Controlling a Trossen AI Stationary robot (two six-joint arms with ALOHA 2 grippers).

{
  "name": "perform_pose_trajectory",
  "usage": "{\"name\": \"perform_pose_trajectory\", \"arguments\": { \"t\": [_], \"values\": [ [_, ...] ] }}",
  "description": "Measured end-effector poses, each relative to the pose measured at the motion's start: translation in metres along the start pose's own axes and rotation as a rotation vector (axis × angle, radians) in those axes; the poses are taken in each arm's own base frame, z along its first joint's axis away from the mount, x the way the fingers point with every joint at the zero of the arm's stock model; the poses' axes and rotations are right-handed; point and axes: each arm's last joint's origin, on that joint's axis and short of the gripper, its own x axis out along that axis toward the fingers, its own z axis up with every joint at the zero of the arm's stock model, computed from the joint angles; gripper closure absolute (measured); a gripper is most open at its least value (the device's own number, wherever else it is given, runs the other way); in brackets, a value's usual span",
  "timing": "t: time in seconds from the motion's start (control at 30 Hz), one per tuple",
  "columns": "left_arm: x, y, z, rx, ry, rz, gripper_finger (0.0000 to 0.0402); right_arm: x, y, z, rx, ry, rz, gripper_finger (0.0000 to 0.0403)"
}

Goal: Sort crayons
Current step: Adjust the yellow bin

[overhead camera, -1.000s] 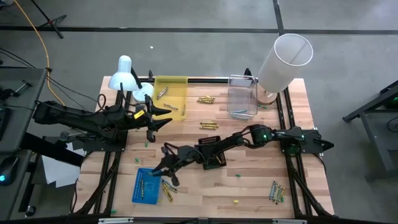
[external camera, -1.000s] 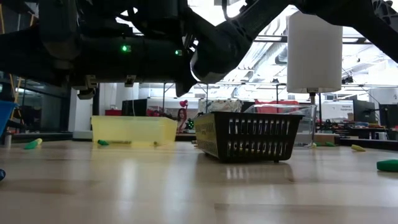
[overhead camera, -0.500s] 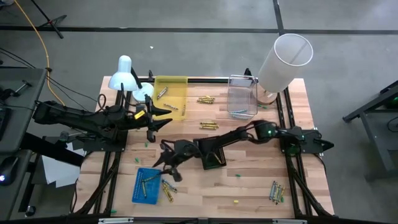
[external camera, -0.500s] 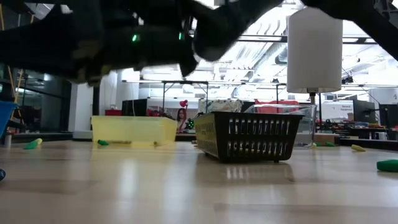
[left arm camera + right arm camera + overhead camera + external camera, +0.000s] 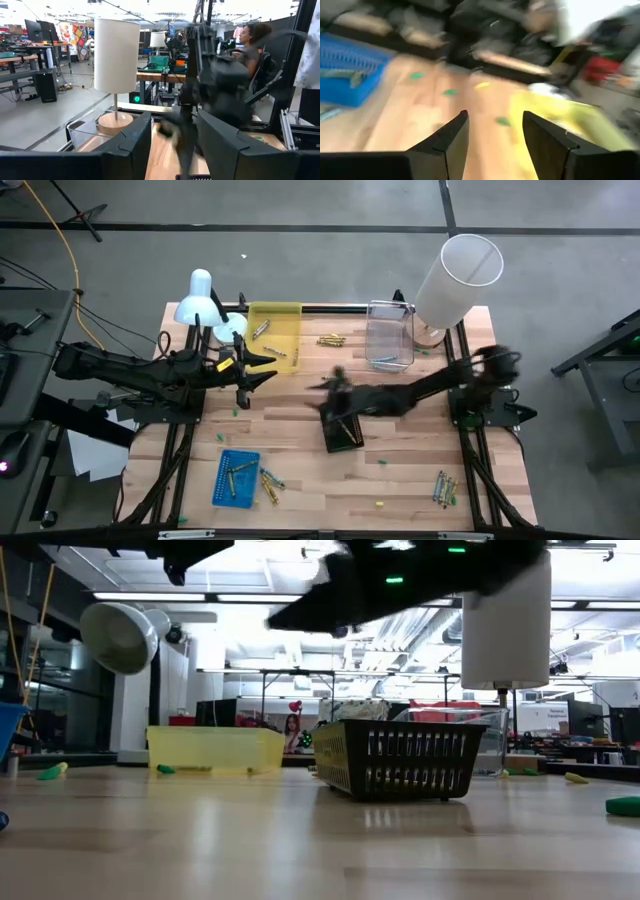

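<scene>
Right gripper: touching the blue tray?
Apart. The high view shows the right gripper up by the black basket, with bare table between it and the blue tray.

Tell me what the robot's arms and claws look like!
Both arms are black and thin, made of jointed pieces. The left arm has a small yellow mark near its gripper. The right arm is blurred. Each gripper, like the right one, has two flat, dark, wedge-shaped fingers. A green light glows on one arm.
</scene>
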Motion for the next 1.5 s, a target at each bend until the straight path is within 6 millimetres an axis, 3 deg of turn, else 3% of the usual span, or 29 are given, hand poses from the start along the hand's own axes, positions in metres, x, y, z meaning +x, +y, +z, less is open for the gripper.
{"name": "perform_pose_trajectory", "arguments": {
  "t": [0.17,0.33,0.83,1.23,1.37,1.5],
  "values": [
    [0.000,0.000,0.000,0.001,0.002,0.015,0.0255,-0.061,-0.029,-0.009,0.160,-0.137,-0.064,0.0224],
    [0.006,-0.001,-0.006,0.010,0.029,0.019,0.0255,-0.086,-0.046,-0.008,0.282,-0.186,-0.073,0.0224],
    [0.038,-0.010,-0.040,0.056,0.127,0.022,0.0255,-0.083,-0.046,-0.006,0.274,-0.164,-0.070,0.0224],
    [0.041,-0.008,-0.040,-0.006,0.112,0.048,0.0255,-0.083,-0.047,-0.006,0.272,-0.159,-0.073,0.0224],
    [0.057,0.003,-0.047,-0.073,0.188,0.195,0.0255,-0.082,-0.052,-0.003,0.268,-0.204,-0.098,0.0224],
    [0.092,0.024,-0.053,-0.046,0.385,0.257,0.0256,-0.088,-0.057,0.006,0.236,-0.255,-0.119,0.0224]
  ]
}}
